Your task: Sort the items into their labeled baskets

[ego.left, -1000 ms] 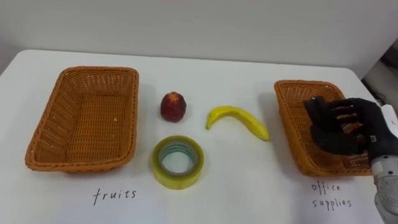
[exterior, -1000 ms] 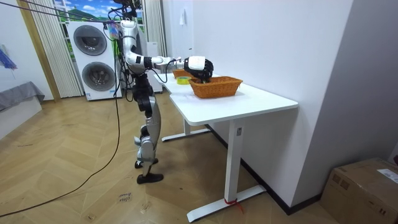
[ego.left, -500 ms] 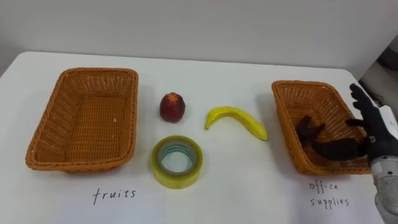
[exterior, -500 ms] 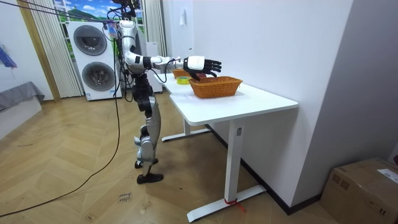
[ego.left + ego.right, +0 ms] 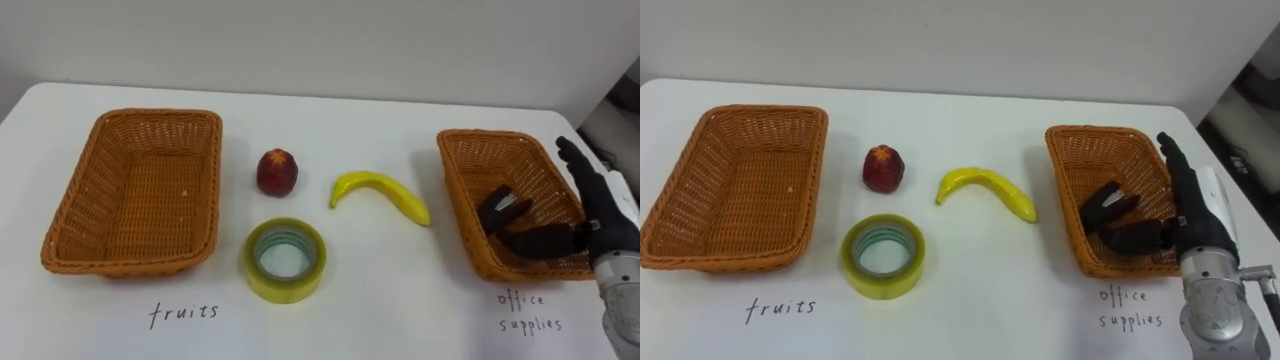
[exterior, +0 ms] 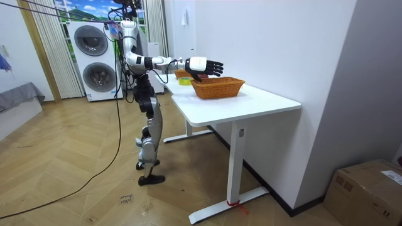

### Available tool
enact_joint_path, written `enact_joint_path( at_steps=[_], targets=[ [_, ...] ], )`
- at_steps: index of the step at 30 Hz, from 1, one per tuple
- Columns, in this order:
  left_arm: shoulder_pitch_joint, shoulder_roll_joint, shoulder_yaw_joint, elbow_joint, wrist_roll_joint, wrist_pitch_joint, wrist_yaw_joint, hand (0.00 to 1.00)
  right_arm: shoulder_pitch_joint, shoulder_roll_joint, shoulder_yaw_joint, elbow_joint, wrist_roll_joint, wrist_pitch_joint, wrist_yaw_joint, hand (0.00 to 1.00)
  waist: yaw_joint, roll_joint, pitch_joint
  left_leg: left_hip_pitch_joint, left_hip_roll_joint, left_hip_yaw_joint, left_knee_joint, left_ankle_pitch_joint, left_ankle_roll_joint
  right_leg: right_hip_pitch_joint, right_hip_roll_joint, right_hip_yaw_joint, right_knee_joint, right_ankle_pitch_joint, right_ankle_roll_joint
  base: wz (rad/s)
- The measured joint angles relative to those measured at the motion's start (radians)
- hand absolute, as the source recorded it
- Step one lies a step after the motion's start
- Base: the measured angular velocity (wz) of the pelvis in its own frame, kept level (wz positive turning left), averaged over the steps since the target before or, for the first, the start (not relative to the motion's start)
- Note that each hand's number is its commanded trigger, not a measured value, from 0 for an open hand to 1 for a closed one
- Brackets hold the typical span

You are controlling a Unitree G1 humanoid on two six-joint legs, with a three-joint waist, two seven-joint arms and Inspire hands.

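My right hand (image 5: 603, 212) hovers over the right side of the right wicker basket (image 5: 487, 136), open, with straight fingers and nothing in it. A black office item (image 5: 498, 210), perhaps a stapler, lies inside that basket beside the thumb. On the white table between the baskets are a red fruit (image 5: 278, 172), a yellow banana (image 5: 381, 194) and a yellow tape roll (image 5: 286, 260). The left wicker basket (image 5: 160, 116) holds nothing. In the room view I stand at the table's long side with the right hand (image 6: 207, 64) stretched out over the basket (image 6: 218, 87).
A handwritten label lies on the table (image 5: 400, 310) in front of each basket. The table's far edge meets a wall. In the room view, two washing machines (image 6: 91, 53) stand behind me, and a cardboard box (image 6: 367, 188) sits on the floor.
My right hand has opened and drawn back to the right. The black item it held has dropped into the right basket.
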Motion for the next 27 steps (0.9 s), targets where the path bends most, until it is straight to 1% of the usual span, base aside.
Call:
enact_joint_path(
  at_steps=[4,8,11,17,19,20,22,26,27],
  targets=[
    [0.0,0.0,-0.001,0.0,0.001,0.0,0.0,0.0,0.0,0.0,0.0,0.003,0.001,0.0,-0.004,0.0,0.001,0.0,0.0005,-0.001,0.0,0.0,-0.001,0.0,0.0,-0.001,0.001,0.002,0.0,0.0,0.0,0.0],
    [0.0,-0.001,-0.007,0.001,0.001,0.0,0.007,0.0,0.0,0.0,0.0,0.001,0.006,-0.001,-0.011,0.0,0.008,0.0,0.0001,0.0,0.001,0.008,-0.003,0.0,0.0,-0.003,0.003,0.018,0.001,0.0,0.0,-0.06],
    [0.002,-0.001,-0.005,0.001,0.001,-0.002,0.03,0.0,-0.004,0.0,0.0,-0.007,0.014,-0.001,-0.045,0.0,0.015,0.001,-0.0003,0.003,0.001,0.017,-0.01,0.0,0.0,-0.006,0.006,0.024,0.002,0.0,0.0,-0.09],
    [-0.001,-0.001,-0.015,0.002,0.0,-0.009,0.078,0.0,-0.03,0.0,0.0,-0.057,0.095,-0.01,-0.112,0.0,0.022,0.004,0.0006,0.005,0.002,0.019,-0.012,0.0,0.0,-0.004,0.003,0.024,0.004,0.0,0.0,-0.02],
    [-0.001,-0.002,-0.018,0.002,0.001,-0.026,0.092,0.0,-0.033,0.0,0.0,-0.096,0.096,-0.022,-0.138,0.0,0.027,0.006,0.0018,0.004,0.002,0.019,-0.013,0.0,0.0,-0.005,0.003,0.023,0.004,0.0,0.0,0.0],
    [-0.001,-0.003,-0.018,0.002,0.001,-0.027,0.095,0.0,-0.033,0.0,0.0,-0.11,0.097,-0.024,-0.144,0.0,0.028,0.008,0.0017,0.004,0.002,0.019,-0.014,0.0,0.0,-0.006,0.003,0.023,0.004,0.0,0.0,0.0],
    [-0.001,-0.008,-0.018,0.005,0.001,-0.028,0.109,0.0,-0.033,0.0,0.001,-0.174,0.104,-0.028,-0.158,0.0,0.033,0.014,0.0013,0.001,0.002,0.014,-0.016,0.0,0.0,-0.007,0.003,0.019,0.003,0.0,0.0,0.0],
    [0.002,-0.01,-0.03,0.016,0.001,-0.027,0.108,0.0,-0.036,0.0,0.009,-0.245,0.111,-0.036,-0.162,0.0,0.035,0.023,0.0007,0.0,0.001,0.013,-0.016,0.0,0.0,-0.007,0.004,0.017,0.003,0.001,0.001,0.0],
    [0.002,-0.012,-0.033,0.017,0.001,-0.026,0.107,0.0,-0.039,0.0,0.012,-0.248,0.113,-0.045,-0.162,0.0,0.035,0.025,0.0002,0.0,0.001,0.014,-0.015,0.0,0.0,-0.007,0.004,0.016,0.004,0.0,0.001,0.0]
  ],
)
